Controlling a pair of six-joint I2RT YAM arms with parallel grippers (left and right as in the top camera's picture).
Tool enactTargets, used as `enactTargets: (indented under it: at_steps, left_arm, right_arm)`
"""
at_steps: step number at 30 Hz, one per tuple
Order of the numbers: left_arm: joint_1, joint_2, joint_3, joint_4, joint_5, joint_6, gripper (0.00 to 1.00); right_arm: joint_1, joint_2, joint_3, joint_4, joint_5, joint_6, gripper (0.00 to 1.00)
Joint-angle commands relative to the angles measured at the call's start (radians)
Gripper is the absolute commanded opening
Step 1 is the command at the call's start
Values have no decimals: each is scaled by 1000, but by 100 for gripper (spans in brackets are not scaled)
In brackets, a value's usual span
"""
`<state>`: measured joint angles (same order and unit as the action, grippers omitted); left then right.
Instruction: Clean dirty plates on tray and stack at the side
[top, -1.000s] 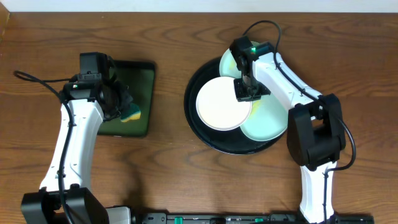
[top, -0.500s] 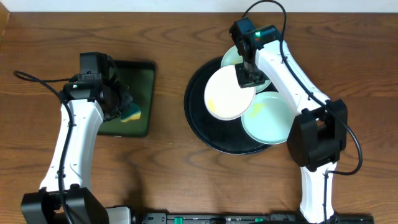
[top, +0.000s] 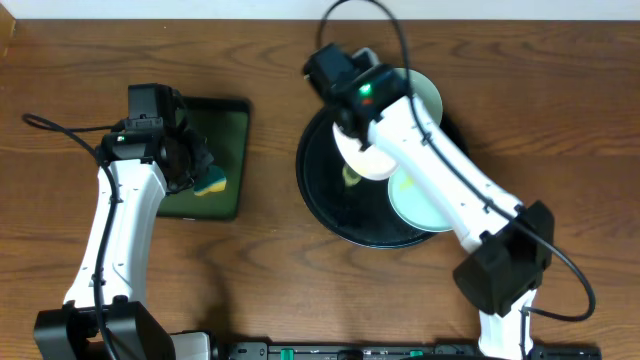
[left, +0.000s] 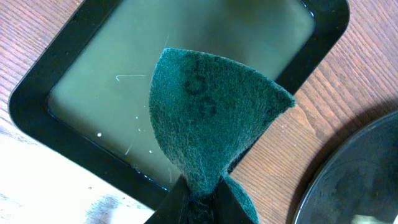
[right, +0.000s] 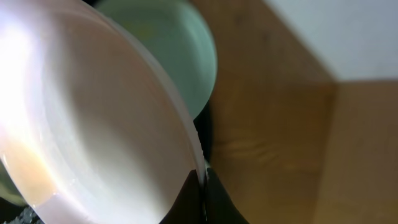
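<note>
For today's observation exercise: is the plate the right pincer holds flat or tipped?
Tipped: the plate, pinched by its rim, slants above the tray.

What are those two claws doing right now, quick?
Left gripper: closed, pinching the green sponge.
Right gripper: closed on the rim of a white plate.

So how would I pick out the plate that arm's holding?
Look at the large round black tray. Over it the right gripper pinches one plate by its rim. That plate is white with a yellowish smear; its two neighbours are mint-green and ungripped.
</note>
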<state>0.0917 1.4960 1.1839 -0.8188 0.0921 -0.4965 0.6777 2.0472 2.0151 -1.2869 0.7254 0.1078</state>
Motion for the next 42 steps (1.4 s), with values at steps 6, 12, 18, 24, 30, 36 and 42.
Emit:
enactTargets:
  at_steps: [6,12,18,24,30,36,42]
  left_arm:
    - [3,-13,-4,0,2,10,8]
    - [3,-13,-4,0,2,10,8]
    - [3,-13,-4,0,2,10,8]
    - [3,-13,-4,0,2,10,7]
    - [3,-13,-4,0,2,10,8]
    - [3,-13,-4,0,2,10,8]
    - [3,-13,-4,0,2,10,8]
  right_arm:
    - [130,-20,20,70,316,-220,1]
    - [179,-20,20,99,345,-277,1]
    - [187,-20,20,101,429,-299,1]
    - [188,-20,20,106,452,-308,1]
    - [188,-20,20,110,446,-307,1]
    - [179,-20,20,112,237,-303,1]
    - [46,-20,20,129,-128,-198,1]
